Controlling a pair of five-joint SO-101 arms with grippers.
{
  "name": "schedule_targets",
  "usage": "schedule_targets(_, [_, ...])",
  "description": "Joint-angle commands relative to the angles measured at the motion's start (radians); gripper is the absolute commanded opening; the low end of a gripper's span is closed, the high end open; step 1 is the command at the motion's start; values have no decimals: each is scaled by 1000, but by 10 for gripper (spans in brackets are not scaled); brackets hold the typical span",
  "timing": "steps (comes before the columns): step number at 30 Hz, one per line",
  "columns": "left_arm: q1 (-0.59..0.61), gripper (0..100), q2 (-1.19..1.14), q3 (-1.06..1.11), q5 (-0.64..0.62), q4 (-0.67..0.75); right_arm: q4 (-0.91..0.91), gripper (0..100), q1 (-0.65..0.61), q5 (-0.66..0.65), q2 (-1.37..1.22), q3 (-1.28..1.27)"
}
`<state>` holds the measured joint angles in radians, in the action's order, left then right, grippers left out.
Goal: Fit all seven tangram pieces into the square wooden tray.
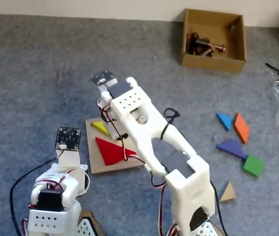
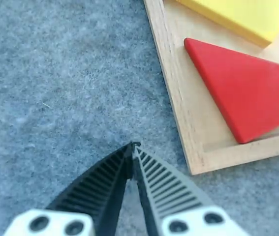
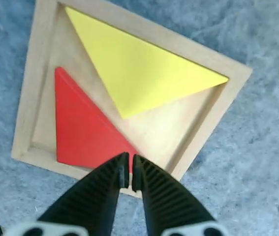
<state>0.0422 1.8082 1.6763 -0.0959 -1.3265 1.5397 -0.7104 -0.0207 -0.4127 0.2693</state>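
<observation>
Grey felt tabletop (image 1: 41, 73), two white arms side by side.

Right arm (image 1: 146, 125) was stretched out over the square wooden tray (image 1: 94, 164), which lay flat in front of both arms, turned a little askew. Left arm (image 1: 55, 196) sat folded back beside the tray.

Right end effector (image 3: 130, 167): fingers pressed together, nothing between them, tips over the red triangle (image 3: 82, 125) near one of its sharp corners.

Left end effector (image 2: 132, 147): also closed and empty, over bare felt just outside a tray corner (the rim close by, not touched).

In the tray, two large triangles lay flat:
- yellow triangle (image 3: 139, 73), long edge along one inner wall, apex pointing at the tray's middle.
- red triangle, square corner towards a tray corner, long edge slanting across the tray and facing the middle. Bare wood showed between the two.

Loose on the felt, well apart from the tray, beyond the right arm:
- purple triangle (image 1: 232, 147), just beside a green square (image 1: 253, 165).
- orange parallelogram (image 1: 241, 127), long axis running roughly away from the arms, blue triangle (image 1: 224, 120) just beside it.
- pale wooden triangle (image 1: 227, 192), alone, nearest the right arm's base.

Cardboard box (image 1: 213, 61) at the far edge, metal bits inside.
</observation>
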Motion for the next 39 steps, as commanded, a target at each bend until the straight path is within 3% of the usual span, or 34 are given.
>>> schedule_targets(1, [-15, 5, 7, 19, -8, 2, 8, 12, 24, -5, 18, 47])
schedule_targets(10, [-15, 5, 7, 19, -8, 2, 99, 12, 76, -9, 16, 45])
schedule_targets(18, [-15, 5, 7, 19, -8, 2, 128, 4, 64, -107, 10, 39])
schedule_targets(28, [-15, 5, 7, 19, -8, 2, 15, 4, 30, -106, 19, -157])
schedule_targets(39, [-15, 5, 7, 19, -8, 2, 22, 4, 25, -130, 21, -168])
